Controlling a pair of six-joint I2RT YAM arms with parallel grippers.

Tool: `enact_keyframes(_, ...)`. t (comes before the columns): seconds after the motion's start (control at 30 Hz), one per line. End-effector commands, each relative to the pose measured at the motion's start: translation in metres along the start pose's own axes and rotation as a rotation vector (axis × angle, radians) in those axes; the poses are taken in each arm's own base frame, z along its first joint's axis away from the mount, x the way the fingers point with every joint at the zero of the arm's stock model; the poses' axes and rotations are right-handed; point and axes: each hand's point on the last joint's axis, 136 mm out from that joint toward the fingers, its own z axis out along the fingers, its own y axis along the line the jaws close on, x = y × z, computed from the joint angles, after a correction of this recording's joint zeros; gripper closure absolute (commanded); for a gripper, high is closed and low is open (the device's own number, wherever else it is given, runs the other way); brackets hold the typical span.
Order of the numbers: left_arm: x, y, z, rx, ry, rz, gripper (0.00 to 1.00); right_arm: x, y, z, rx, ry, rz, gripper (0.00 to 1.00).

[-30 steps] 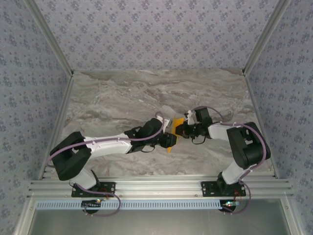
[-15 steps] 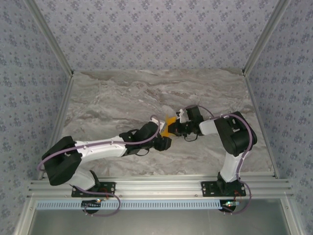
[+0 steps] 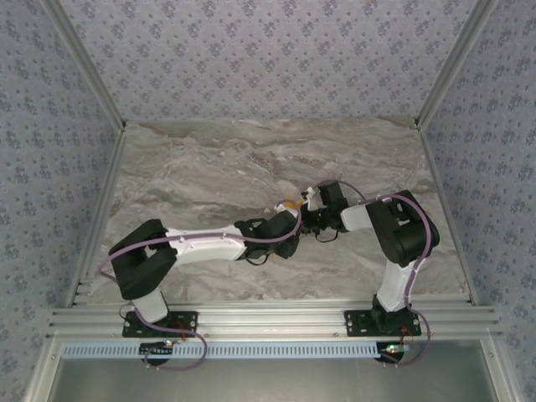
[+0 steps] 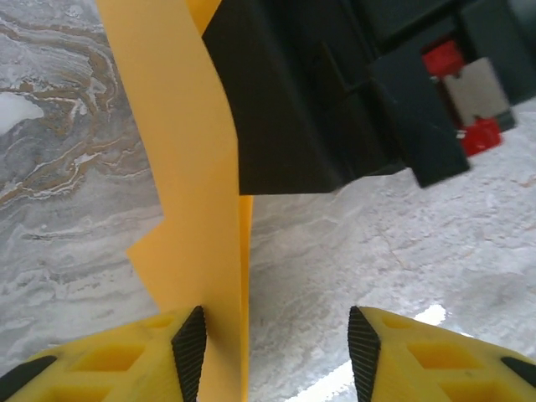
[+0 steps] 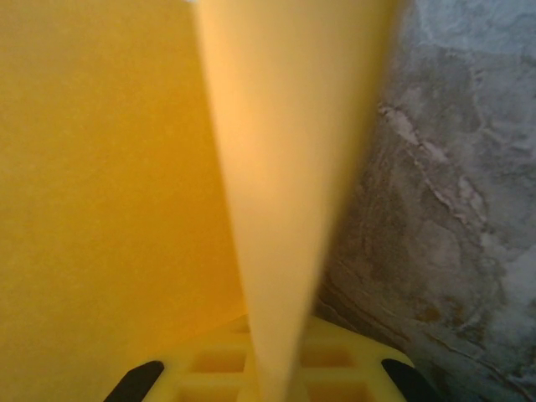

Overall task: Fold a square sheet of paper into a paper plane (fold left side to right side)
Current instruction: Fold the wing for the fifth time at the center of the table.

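The folded orange-yellow sheet of paper (image 4: pixel 197 193) stands on edge in the left wrist view, with creased layers and a pointed corner on its left. My left gripper (image 4: pixel 276 352) is open around its lower edge; the paper rests against the left pad (image 4: pixel 191 350) and a wide gap reaches to the other pad. My right gripper (image 5: pixel 272 381) is shut on the paper (image 5: pixel 100 184), which rises from between its yellow fingers. From above, both grippers meet at mid-table, left gripper (image 3: pixel 293 221) against right gripper (image 3: pixel 309 216), and just a sliver of paper (image 3: pixel 290 203) peeks out.
The marble table (image 3: pixel 209 167) spreads out around the arms, bounded by aluminium rails and patterned walls. The right gripper's black body (image 4: pixel 318 92) is close beside the left gripper's fingers.
The left arm has lowered and turned its gripper beside the right gripper, covering most of the paper. The right gripper shifted left with the paper a second ago, then held still.
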Motion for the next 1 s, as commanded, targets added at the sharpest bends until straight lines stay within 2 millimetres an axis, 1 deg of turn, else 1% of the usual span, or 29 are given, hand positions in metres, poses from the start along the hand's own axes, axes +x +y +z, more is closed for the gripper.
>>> enact_keyframes(0.0,0.0,0.006,0.002,-0.065,0.011,0.033,0.52,0.003,0.002,0.005,-0.011,0.028,-0.016,0.9)
enact_keyframes(0.13,0.0,0.004,0.006,-0.07,0.015,0.037,0.59,0.004,0.0,0.007,-0.008,0.034,-0.014,0.9)
enact_keyframes(0.27,0.002,0.001,0.01,-0.071,0.021,0.04,0.68,0.006,-0.001,0.01,-0.005,0.044,-0.014,0.9)
enact_keyframes(0.33,0.002,-0.002,0.011,-0.066,0.022,0.042,0.7,0.006,-0.002,0.01,-0.003,0.045,-0.016,0.9)
enact_keyframes(0.47,0.005,0.0,0.014,-0.078,0.029,0.04,0.76,0.007,-0.003,0.011,-0.003,0.05,-0.015,0.9)
enact_keyframes(0.57,0.005,-0.001,0.014,-0.073,0.028,0.035,0.79,0.009,-0.004,0.011,-0.002,0.058,-0.008,0.9)
enact_keyframes(0.67,0.005,-0.003,0.015,-0.061,0.026,0.03,0.82,0.011,-0.006,0.012,0.002,0.068,0.004,0.89)
enact_keyframes(0.7,0.004,-0.003,0.016,-0.06,0.025,0.026,0.84,0.011,-0.007,0.012,0.002,0.069,-0.027,0.88)
enact_keyframes(0.77,0.005,-0.004,0.016,-0.052,0.024,0.022,0.87,0.012,-0.01,0.011,0.006,0.07,-0.022,0.87)
enact_keyframes(0.97,0.004,-0.008,0.016,-0.013,0.028,-0.004,0.96,0.007,-0.016,0.004,0.011,0.052,-0.005,0.82)
